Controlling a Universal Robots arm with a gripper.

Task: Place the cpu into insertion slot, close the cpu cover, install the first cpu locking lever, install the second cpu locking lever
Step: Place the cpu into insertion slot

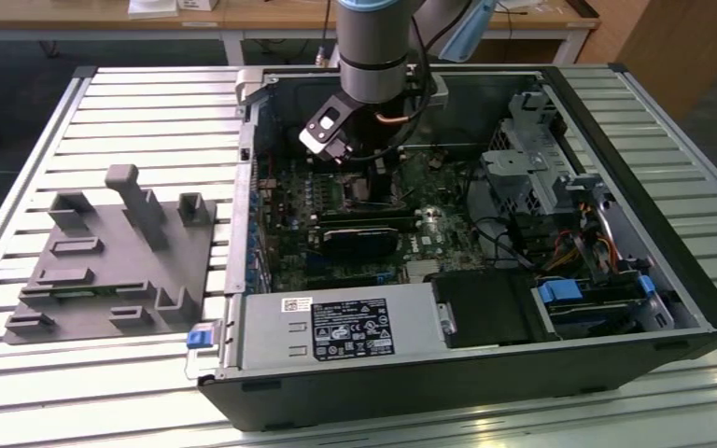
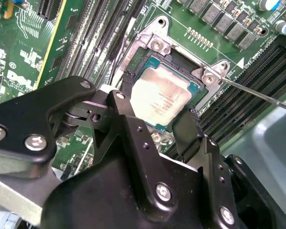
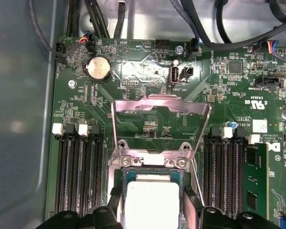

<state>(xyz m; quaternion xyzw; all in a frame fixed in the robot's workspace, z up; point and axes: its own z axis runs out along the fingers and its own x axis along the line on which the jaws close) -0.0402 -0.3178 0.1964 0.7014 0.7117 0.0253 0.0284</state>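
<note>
- black two-finger gripper (image 2: 160,98) with jaws spread apart, one finger (image 2: 126,80) on each of two opposite sides of the chip, clamping nothing; the same spread stance seen in the first wrist view (image 3: 154,208).
- between the jaws, the small flat square cpu with a dull silver-grey metal top (image 2: 164,93), lying flat and level inside the socket; seen in both wrist views (image 3: 152,200).
- around the chip, the square insertion slot with a black and silvery rim (image 2: 178,57), set in the middle of the green motherboard (image 3: 229,95).
- thin silvery square cpu cover frame with a large window (image 3: 160,101), swung up on its hinge at one edge of the socket and standing open, clear of the chip.
- thin silvery lever rod (image 2: 257,93) reaching out from a corner of the socket over the neighbouring slots, not latched down.
- long narrow black memory slots (image 3: 78,176) in banks on both sides of the socket; upright green memory module (image 3: 255,176) in the outermost slot on one side.
- round silver coin battery (image 3: 98,68) beyond the raised cover, near the board's edge.
- in the exterior view, grey robot arm (image 1: 377,47) reaching down into the open black computer case (image 1: 433,392), gripper (image 1: 365,173) low over the far half of the board.
- case lying on a silvery slatted table (image 1: 147,103); grey moulded parts fixture (image 1: 116,261) on the table beside the case's edge, on the exterior view's left.
</note>
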